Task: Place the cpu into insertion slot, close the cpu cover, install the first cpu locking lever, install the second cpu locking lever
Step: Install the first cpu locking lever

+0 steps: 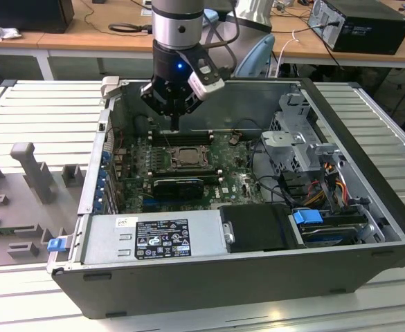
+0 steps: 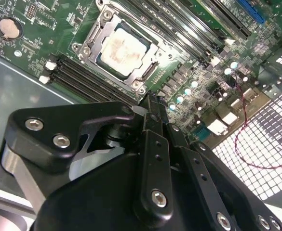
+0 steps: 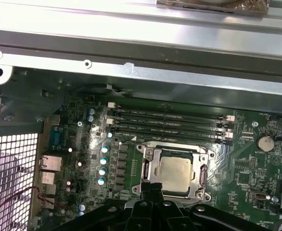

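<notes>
The cpu [image 3: 174,173] lies flat under the cpu cover [image 3: 153,155] — claw [image 3: 152,188] beside.

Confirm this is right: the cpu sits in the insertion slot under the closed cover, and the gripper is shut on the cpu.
Not quite. Both wrist views show the cpu seated under the cpu cover, but the gripper holds nothing; it hangs beside the socket.

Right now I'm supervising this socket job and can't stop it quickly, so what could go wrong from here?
1. The pincer hangs with its tips close together by the edge of the cpu cover; a small sideways error could scrape the memory slots beside it.
2. The cpu already lies in the insertion slot under the cover; a hard push could shift it.
3. Loose cables lie near the motherboard and might snag.
</notes>
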